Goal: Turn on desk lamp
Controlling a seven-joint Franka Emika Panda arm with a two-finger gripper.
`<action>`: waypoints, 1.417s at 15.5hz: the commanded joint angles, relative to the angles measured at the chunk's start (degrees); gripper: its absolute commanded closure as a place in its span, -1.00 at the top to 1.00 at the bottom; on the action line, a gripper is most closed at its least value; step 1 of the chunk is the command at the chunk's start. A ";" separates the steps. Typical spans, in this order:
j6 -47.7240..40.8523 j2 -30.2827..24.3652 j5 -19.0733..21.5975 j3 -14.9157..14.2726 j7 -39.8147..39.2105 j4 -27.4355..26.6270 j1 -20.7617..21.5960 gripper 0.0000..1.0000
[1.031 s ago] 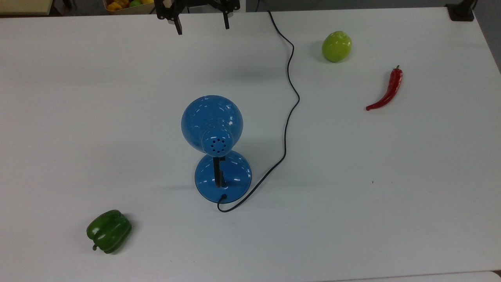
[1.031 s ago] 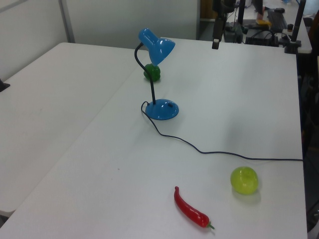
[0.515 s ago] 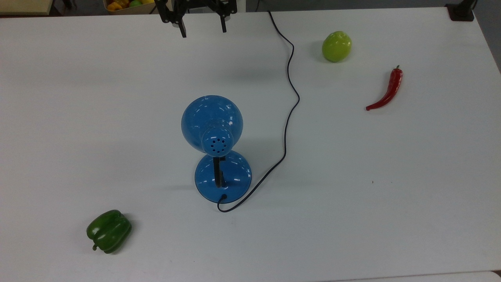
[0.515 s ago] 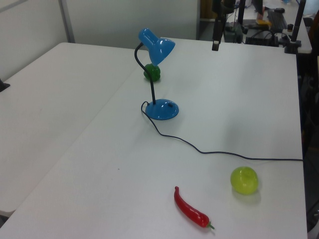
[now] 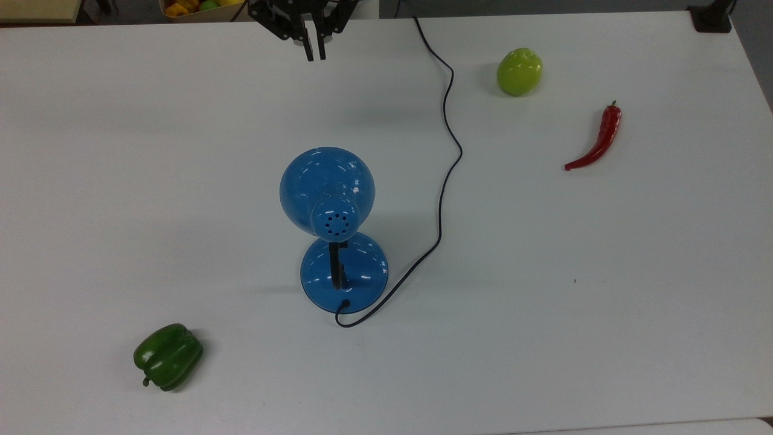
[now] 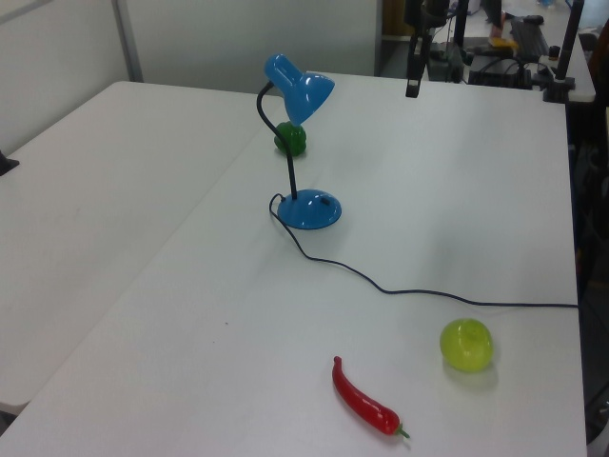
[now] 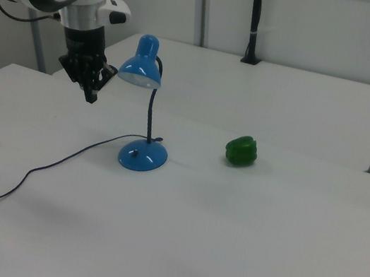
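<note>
The desk lamp stands in the middle of the white table (image 5: 121, 181). Its glossy blue dome shade (image 5: 326, 187) with vent holes leans over the round blue base (image 5: 356, 272) on a black neck. A thin black cord (image 5: 450, 163) runs from the base to the table's far edge. The lamp's shade (image 6: 303, 90) and base (image 7: 142, 155) show from the sides too. My gripper (image 5: 314, 54) hangs above the far edge of the table, well away from the lamp, fingers shut on nothing. It is also in the left view (image 6: 412, 90) and the right view (image 7: 90, 97).
A green bell pepper (image 5: 168, 356) lies at the top view's lower left. A green apple (image 5: 519, 71) and a red chili (image 5: 598, 142) lie at the top view's upper right. A box of fruit (image 5: 193, 7) sits beyond the table's far edge.
The gripper's fingers have closed from wide apart to shut. It has shifted slightly downward. The lamp has not moved.
</note>
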 commanded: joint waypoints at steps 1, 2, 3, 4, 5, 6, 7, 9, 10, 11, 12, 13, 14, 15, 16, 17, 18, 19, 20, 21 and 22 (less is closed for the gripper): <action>2.25 -0.17 1.27 -0.71 -3.42 -2.16 0.94 -1.00; 2.25 -0.08 1.27 -0.71 -3.42 -2.51 1.03 -1.00; 2.95 -0.08 1.27 -0.62 -3.42 -3.47 1.03 -1.00; 4.70 -0.08 1.27 -0.62 -3.42 -4.26 1.03 -1.00; 6.45 -0.08 1.27 -0.53 -3.42 -5.14 1.12 -1.00; 7.95 0.18 1.27 -0.53 -3.25 -5.76 1.55 -1.00; 9.53 0.70 1.27 -0.53 -2.64 -6.46 1.82 -1.00; 12.96 1.32 1.27 -0.36 -2.46 -7.69 1.82 -1.00; 14.63 1.67 1.27 -0.36 -2.45 -8.05 1.82 -1.00; 16.39 2.37 1.27 -0.36 -2.11 -8.40 1.82 -1.00; 18.32 2.99 1.27 -0.27 -1.23 -8.49 1.82 -1.00; 20.08 3.69 1.27 -0.27 -0.35 -8.66 1.82 -1.00; 21.92 4.22 1.18 -0.18 0.00 -9.19 2.17 -1.00; 24.03 5.01 1.18 -0.18 0.09 -9.54 2.52 -1.00; 26.31 5.80 1.18 -0.18 0.53 -10.07 2.61 -1.00; 28.68 6.50 1.18 -0.18 1.06 -10.42 2.61 -1.00; 30.88 7.47 1.18 -0.18 1.41 -10.42 2.61 -1.00; 32.82 8.35 1.18 -0.18 1.67 -10.42 2.70 -1.00; 34.32 9.23 1.18 -0.18 2.02 -10.42 2.70 -1.00; 35.64 9.93 1.18 -0.18 2.46 -10.42 2.87 -1.00; 36.96 10.72 1.18 -0.18 2.82 -10.42 2.96 -1.00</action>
